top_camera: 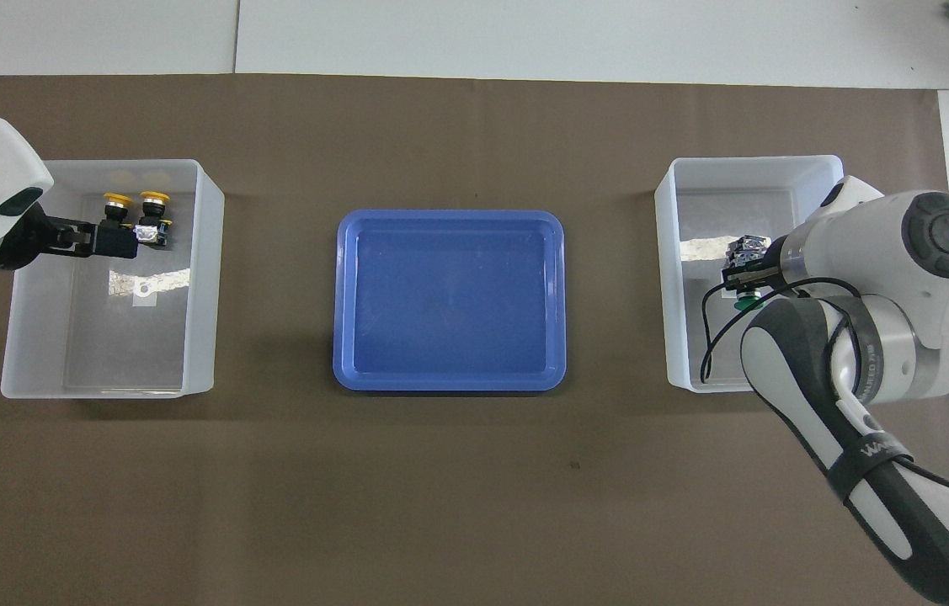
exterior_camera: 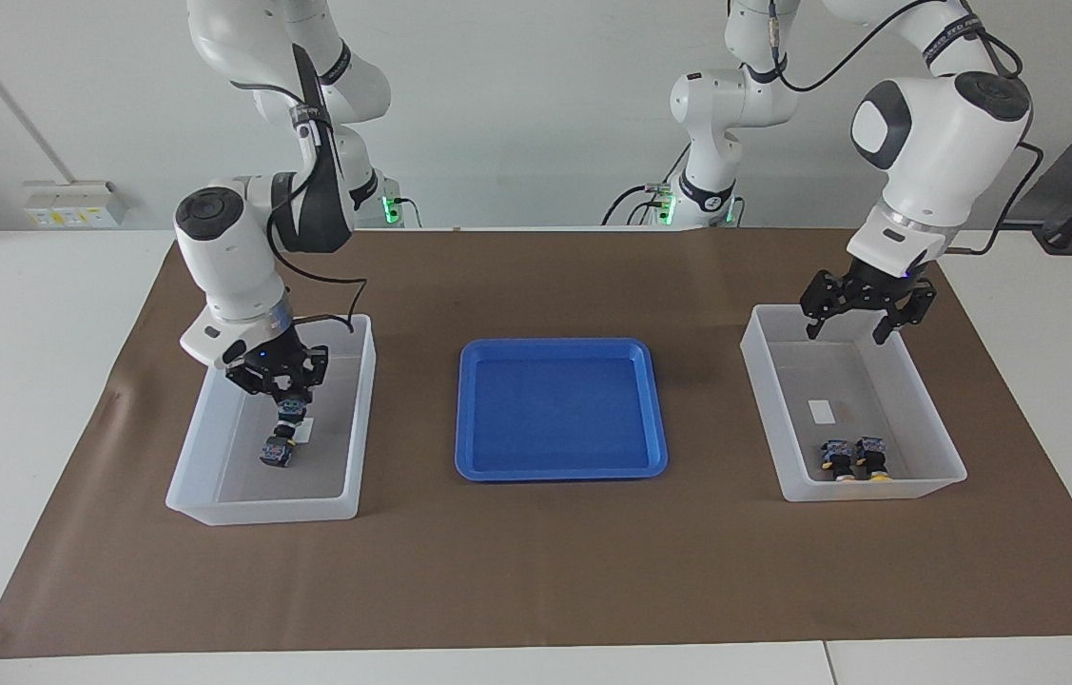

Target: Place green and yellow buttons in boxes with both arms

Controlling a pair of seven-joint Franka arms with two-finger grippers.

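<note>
**Last green button going down into its box**

The right gripper point(exterior_camera: 279, 385) is pinching a green button point(exterior_camera: 288, 412) by its black body, fingertips closed on it, and holding it low inside the clear box point(exterior_camera: 360, 419) at the right arm's end of the table. The button is hanging below the fingers, roughly upright as far as can be told, and lying directly under it, on the box floor, is the other green button point(exterior_camera: 275, 449). That is the relation the release turns on: the held button is sitting just above its twin rather than over bare floor, so letting go here risks it landing on or knocking the one below. The right arm is bending down steeply from its elbow, wrist pointing into the box.

The left gripper point(exterior_camera: 864, 303) is hanging with its fingers spread and holding nothing, high above the middle of the other clear box point(exterior_camera: 764, 419). The two yellow buttons point(exterior_camera: 856, 459) are resting side by side, touching, at the end of that box farthest from the robots. The blue tray point(exterior_camera: 659, 447) between the boxes is holding no buttons.
</note>
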